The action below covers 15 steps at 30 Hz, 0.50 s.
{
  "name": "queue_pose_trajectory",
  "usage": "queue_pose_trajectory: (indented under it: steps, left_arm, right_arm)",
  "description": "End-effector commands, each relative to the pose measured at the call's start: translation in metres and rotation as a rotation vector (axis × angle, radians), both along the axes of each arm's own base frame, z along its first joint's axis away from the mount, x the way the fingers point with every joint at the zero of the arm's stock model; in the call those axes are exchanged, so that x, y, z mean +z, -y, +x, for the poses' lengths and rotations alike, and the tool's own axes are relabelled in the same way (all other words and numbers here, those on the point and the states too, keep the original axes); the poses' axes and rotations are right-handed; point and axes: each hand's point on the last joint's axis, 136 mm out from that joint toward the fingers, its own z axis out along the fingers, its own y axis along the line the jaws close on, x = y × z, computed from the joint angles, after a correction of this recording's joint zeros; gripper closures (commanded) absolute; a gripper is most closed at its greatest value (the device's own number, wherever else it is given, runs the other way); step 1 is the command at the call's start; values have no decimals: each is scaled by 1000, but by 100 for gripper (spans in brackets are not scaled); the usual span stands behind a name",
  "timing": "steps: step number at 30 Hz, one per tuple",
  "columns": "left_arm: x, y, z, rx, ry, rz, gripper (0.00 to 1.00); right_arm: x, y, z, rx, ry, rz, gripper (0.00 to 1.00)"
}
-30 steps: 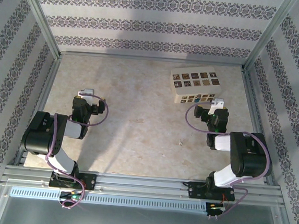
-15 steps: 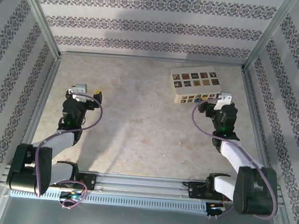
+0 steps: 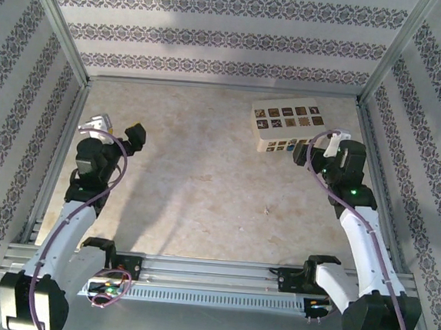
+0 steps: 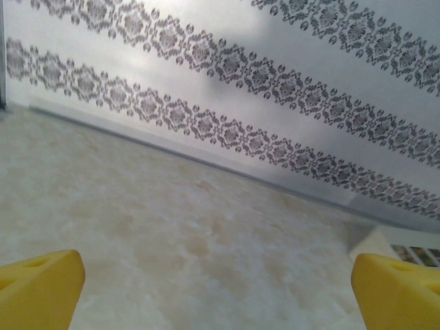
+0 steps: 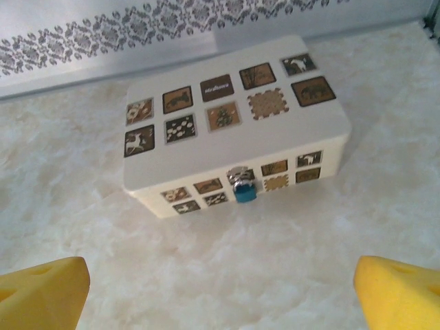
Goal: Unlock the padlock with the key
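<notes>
A small blue padlock (image 5: pixel 243 192) hangs from the metal hasp on the front of a cream box (image 5: pixel 234 120) with brown picture tiles. The box sits at the back right of the table (image 3: pixel 290 125). My right gripper (image 5: pixel 220 292) is open, its yellow fingertips (image 5: pixel 41 289) wide apart just in front of the box and not touching it; from above it (image 3: pixel 324 143) is at the box's right end. My left gripper (image 3: pixel 114 130) is open over bare table at the far left, facing the back wall (image 4: pixel 220 295). A small dark thing (image 3: pixel 267 210) lies mid-table; I cannot tell whether it is the key.
Patterned walls (image 3: pixel 231 38) close in the table on three sides, with metal frame rails (image 3: pixel 59 159) along the left and right edges. Marbled tabletop (image 3: pixel 204 179) stretches between the two arms.
Both arms have unfolded and stretched out. The left gripper swung left toward the side rail, and the right gripper rose, staying near the box. Both stayed open.
</notes>
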Motion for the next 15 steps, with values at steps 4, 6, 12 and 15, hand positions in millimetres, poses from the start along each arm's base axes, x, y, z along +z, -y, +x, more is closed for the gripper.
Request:
queue_pose_trajectory:
  steps: [4, 6, 12, 15]
  left_arm:
    - [-43, 29, -6, -80, -279, -285, 1]
    - [-48, 40, -4, -114, -315, -345, 1]
    - [-60, 64, 4, -159, -403, -455, 1]
    - [-63, 75, 8, -177, -420, -459, 0]
  right_arm:
    - [-9, -8, -13, 17, -141, 93, 2]
    - [-11, -7, -11, 14, -153, 105, 2]
    - [-15, -2, -2, -4, -179, 112, 1]
    - [-16, 1, 5, -15, -190, 120, 1]
